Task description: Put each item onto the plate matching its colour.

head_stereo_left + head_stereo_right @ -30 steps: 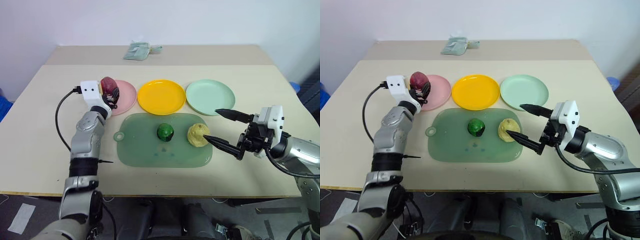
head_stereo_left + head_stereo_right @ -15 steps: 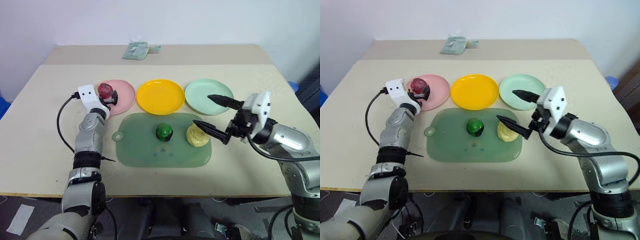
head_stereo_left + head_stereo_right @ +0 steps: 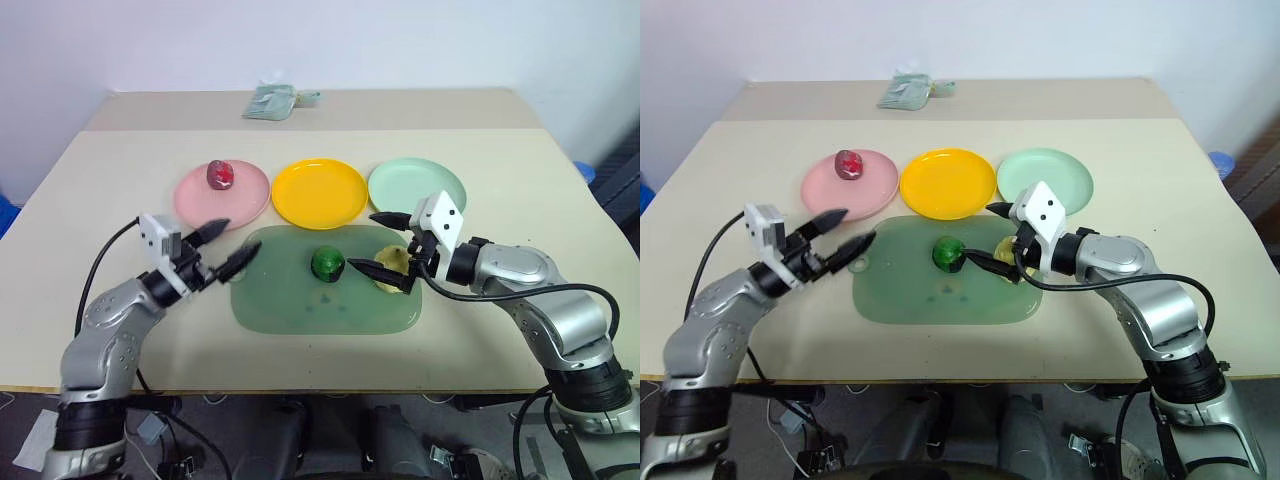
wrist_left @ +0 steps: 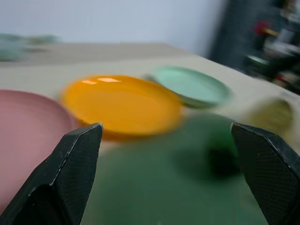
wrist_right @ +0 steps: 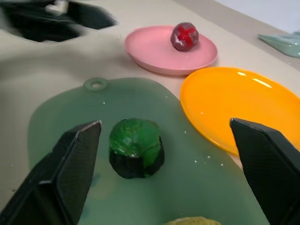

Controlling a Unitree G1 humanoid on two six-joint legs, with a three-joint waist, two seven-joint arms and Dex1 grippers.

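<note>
The dark red fruit [image 3: 220, 174] lies on the pink plate [image 3: 248, 200], with nothing holding it. My left gripper [image 3: 240, 242] stands open and empty nearer me, by the left end of the green mat [image 3: 300, 305], pointing right. On the mat sit the dark green fruit [image 3: 328, 263] and the bumpy yellow fruit [image 3: 392, 266]. My right gripper [image 3: 361, 240] is open, its fingers [image 3: 385, 276] reaching left above the yellow fruit. The green fruit [image 5: 137, 147] lies just ahead of its tips. The yellow-orange plate [image 3: 319, 192] and the mint plate [image 3: 417, 185] are bare.
A small pale green packet [image 3: 270, 100] lies at the far edge of the table. The three plates stand in a row behind the mat. Bare tabletop [image 3: 120, 180] stretches to the left and to the right of them.
My left gripper opened and left the red fruit on the pink plate, then drew back toward me and turned to the right. My right gripper moved left over the yellow fruit.
</note>
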